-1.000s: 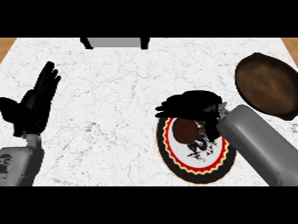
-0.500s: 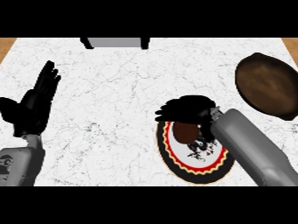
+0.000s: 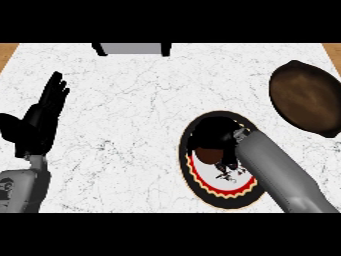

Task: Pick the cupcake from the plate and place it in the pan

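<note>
The right hand [image 3: 216, 131] is hovering low over the far half of the plate [image 3: 219, 196], its dark fingers curling down around the cupcake [image 3: 207, 155], whose brown top is showing just under the palm. The cupcake is sitting on the plate, and nothing shows it lifted off. Whether the fingers are actually touching it or only cupping the air beside it, I cannot tell, because the hand is covering most of it. The grey right forearm is lying diagonally across the near right side of the plate, which suggests the hand is coming at the cupcake from above and behind so that the fingers can close around its sides rather than push it along the rim.

The pan [image 3: 309, 102] is lying well apart from the plate, beyond it and to the right, its bowl facing up and holding nothing, ready to take the cupcake. The grasp looks like the step in hand; the lift and carry are not yet done.

The left hand [image 3: 35, 125] is resting far to the left of the plate, fingers straight and pointing up, holding nothing and keeping clear of the worktop [image 3: 129, 95] around the plate.
</note>
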